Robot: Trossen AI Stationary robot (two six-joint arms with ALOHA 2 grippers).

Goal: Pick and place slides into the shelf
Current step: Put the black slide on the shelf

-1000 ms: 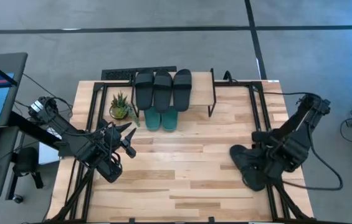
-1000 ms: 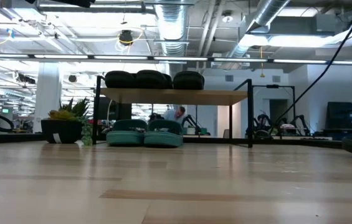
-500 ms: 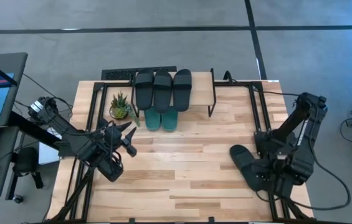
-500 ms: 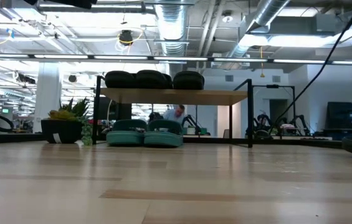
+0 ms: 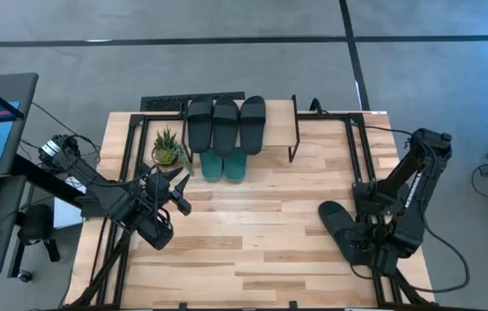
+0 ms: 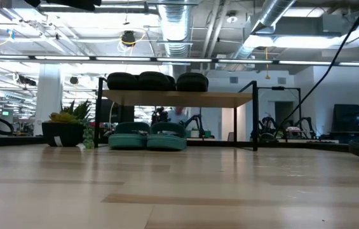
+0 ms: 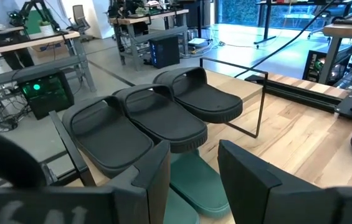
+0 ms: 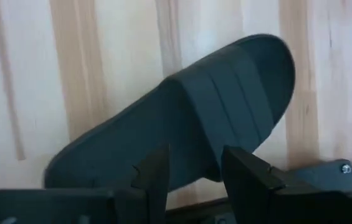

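Right gripper [image 8: 193,171] released, poised just above last black slide [image 5: 337,226] on bench [image 5: 261,250] | straddle its strap, clench firmly, lift clear | left gripper [image 7: 193,168] released, facing shelf [image 5: 294,130].

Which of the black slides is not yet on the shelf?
The lone black slide on the table beside the right gripper. The other three black slides lie together on the shelf top.

I see even, bright light from above on the bench [image 5: 261,233], with only soft, short shadows. In the low view the ceiling lamps [image 6: 166,60] glare and the near wood is blurred. The right wrist picture is soft; its own claw [image 8: 194,171] is dark and unsharp.
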